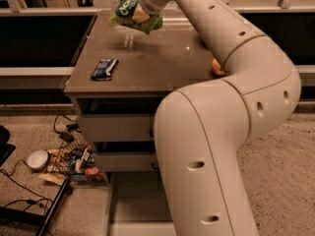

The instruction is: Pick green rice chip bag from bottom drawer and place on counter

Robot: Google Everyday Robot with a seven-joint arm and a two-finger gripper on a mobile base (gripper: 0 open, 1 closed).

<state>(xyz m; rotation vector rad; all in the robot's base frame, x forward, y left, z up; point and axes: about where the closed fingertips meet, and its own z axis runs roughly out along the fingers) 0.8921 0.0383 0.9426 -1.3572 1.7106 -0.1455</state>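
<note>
The green rice chip bag (134, 14) hangs in the air over the back left part of the counter (157, 63). My gripper (139, 14) is starting to open on the green rice chip bag from the right side, at the end of my long white arm (231, 43). Pale streaks of light show on the glossy counter top below the bag. The bottom drawer (133, 200) stands pulled out at the foot of the cabinet, its flat floor bare where it shows; my arm hides its right part.
A small dark blue wrapper (104, 69) lies near the counter's front left. An orange fruit (216, 68) peeks out behind my arm at the right. Clutter, cables and a white bowl (37, 159) lie on the floor to the left.
</note>
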